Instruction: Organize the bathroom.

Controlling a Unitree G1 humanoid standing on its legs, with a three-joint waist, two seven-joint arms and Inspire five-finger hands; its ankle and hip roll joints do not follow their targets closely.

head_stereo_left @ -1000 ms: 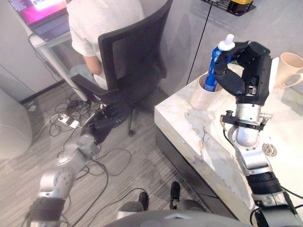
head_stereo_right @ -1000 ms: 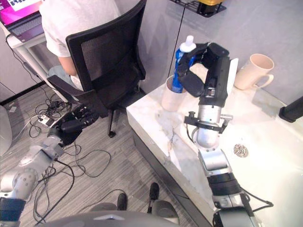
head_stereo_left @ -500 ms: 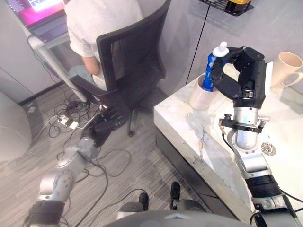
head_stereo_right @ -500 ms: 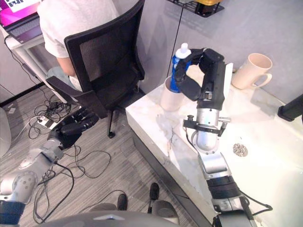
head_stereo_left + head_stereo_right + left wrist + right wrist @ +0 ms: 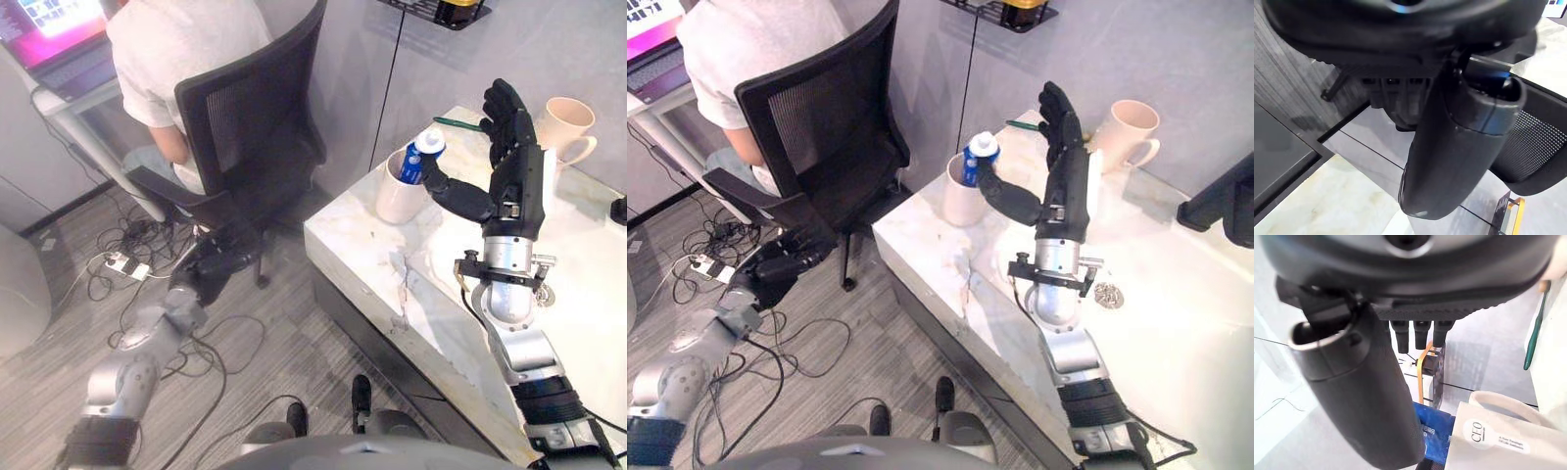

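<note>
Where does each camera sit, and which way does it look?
Left and right eye views: on the head, looking down at the counter; right hand open beside the toothpaste in its cup.
Left wrist view: along the left hand, toward the chair.
Right wrist view: along the right hand.
Shared: toothpaste, cup.

White marble counter (image 5: 392, 257): cream cup (image 5: 396, 196) w/ blue tube (image 5: 413, 160) inside, near corner; cream mug (image 5: 562, 129) at back; green toothbrush (image 5: 458, 123) flat; metal drain (image 5: 1107, 294).

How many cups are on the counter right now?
2: one cup at the counter's left corner holding the blue tube, one mug by the wall. Others may be hidden.
</note>
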